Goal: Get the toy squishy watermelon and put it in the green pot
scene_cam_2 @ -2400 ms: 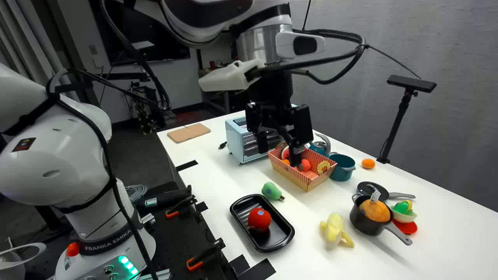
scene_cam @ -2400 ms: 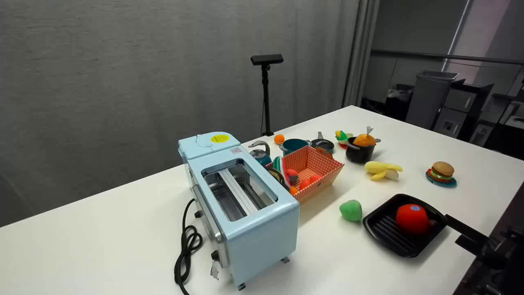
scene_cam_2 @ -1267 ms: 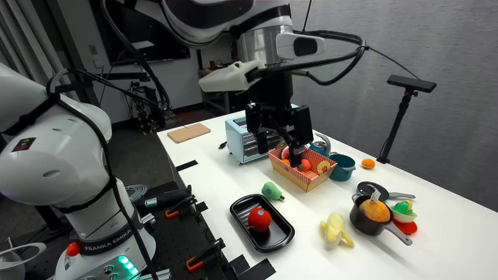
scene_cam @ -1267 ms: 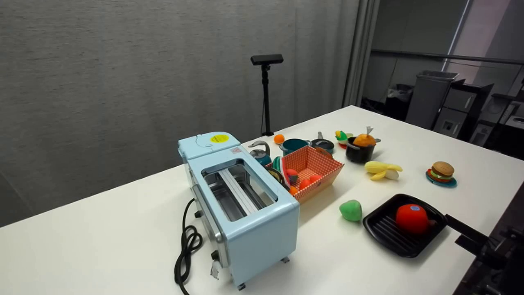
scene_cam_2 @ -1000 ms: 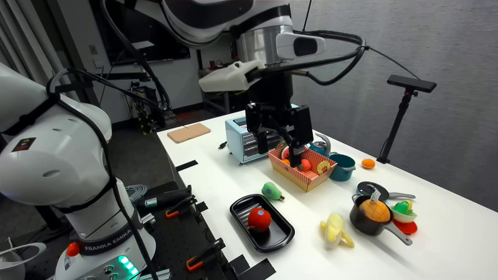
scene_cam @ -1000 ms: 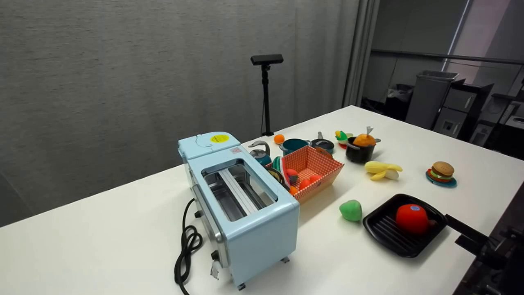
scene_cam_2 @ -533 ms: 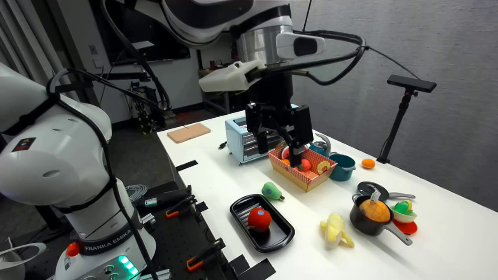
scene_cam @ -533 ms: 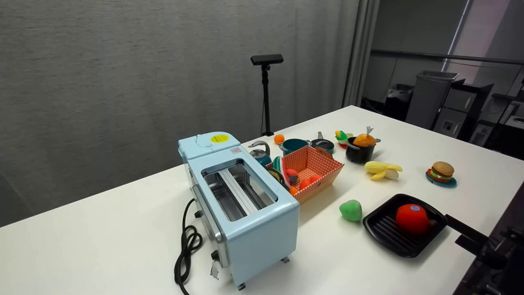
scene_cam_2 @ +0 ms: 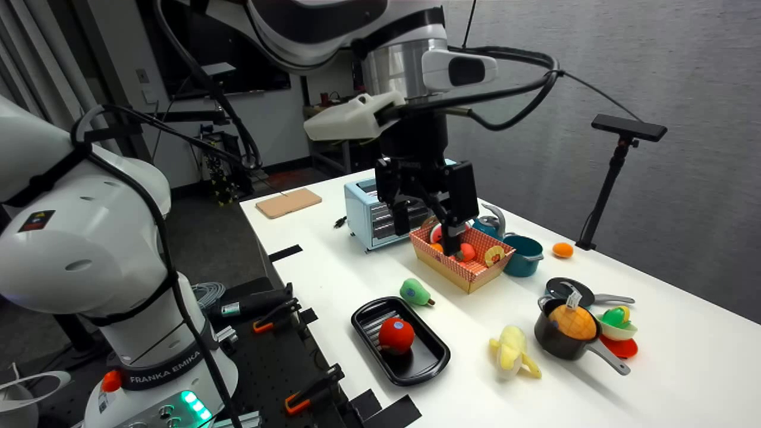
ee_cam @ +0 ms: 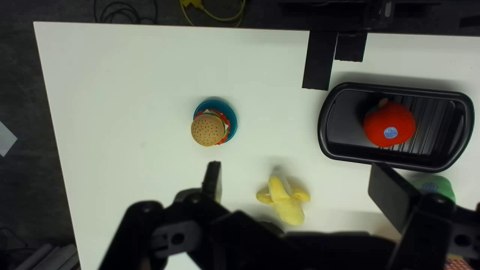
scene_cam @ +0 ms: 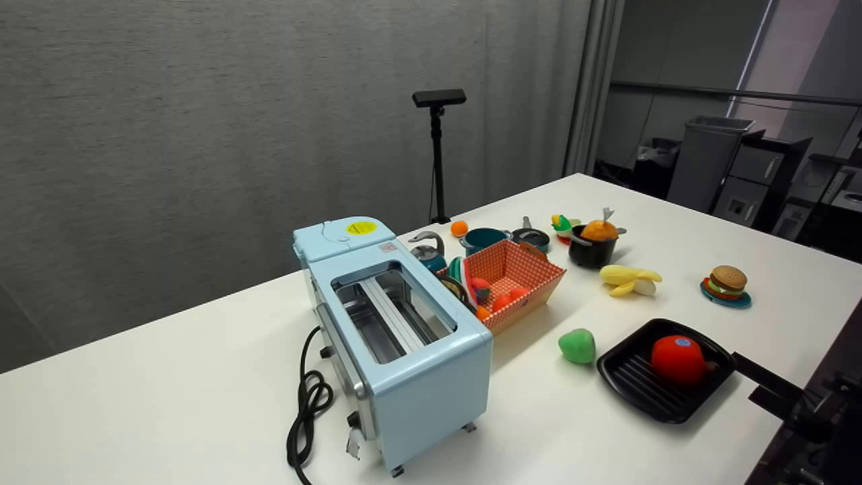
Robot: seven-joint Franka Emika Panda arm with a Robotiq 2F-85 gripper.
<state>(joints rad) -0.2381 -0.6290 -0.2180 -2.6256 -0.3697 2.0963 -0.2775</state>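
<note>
"So, you have the gripper (ee_cam: 296,182) above the table (ee_cam: 262,63), jaws wide apart."
"And your toy watermelon (scene_cam: 463,275)?"
"Inside your checked basket (scene_cam: 528,310), toward the toaster oven (scene_cam: 434,387); your teal-green pot (scene_cam_2: 522,261) stands just beside that basket."

Fingers (scene_cam_2: 452,242) partly hide the watermelon (scene_cam_2: 436,234); the wrist view's edge crops the basket (ee_cam: 457,263)

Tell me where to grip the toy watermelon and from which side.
Probably pinch the watermelon by its top edge from above, the open claw straddling green rind and red face. It looks roughly upright, poking above the rim of the basket; its walls and the nearby oven would likely hinder a sideways approach.
</note>
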